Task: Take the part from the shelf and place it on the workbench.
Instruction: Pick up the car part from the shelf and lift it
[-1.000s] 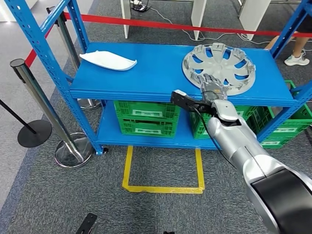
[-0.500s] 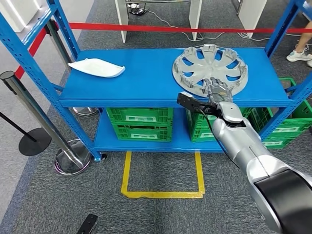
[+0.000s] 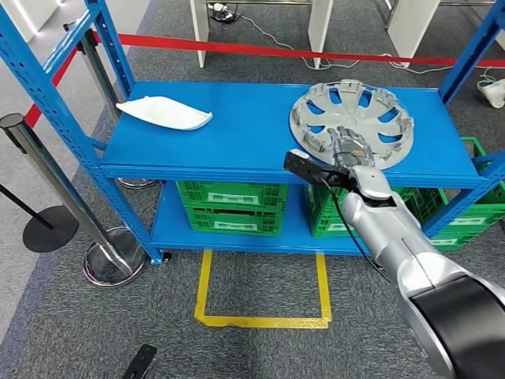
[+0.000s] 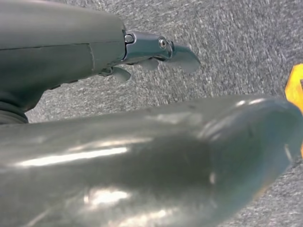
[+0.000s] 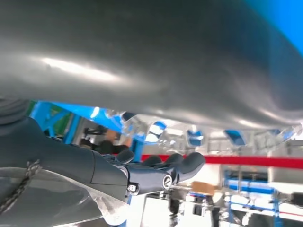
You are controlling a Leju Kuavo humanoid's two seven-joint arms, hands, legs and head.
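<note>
A silver hubcap lies flat on the right part of the blue shelf. My right hand reaches in from below, its fingers spread over the hubcap's near rim with nothing gripped. In the right wrist view the right hand's dark fingers are stretched out straight, with the hubcap's pale rim just beyond them. A white curved part lies on the shelf's left end. My left hand hangs over grey carpet with its fingers extended and holds nothing.
Green crates fill the lower shelf. Blue uprights frame the shelf on both sides. Metal stanchions with a red barrier tape stand to the left and behind. A yellow floor marking lies in front.
The whole picture has shifted, so the camera moved. My right hand has reached a little further over the hubcap's near rim.
</note>
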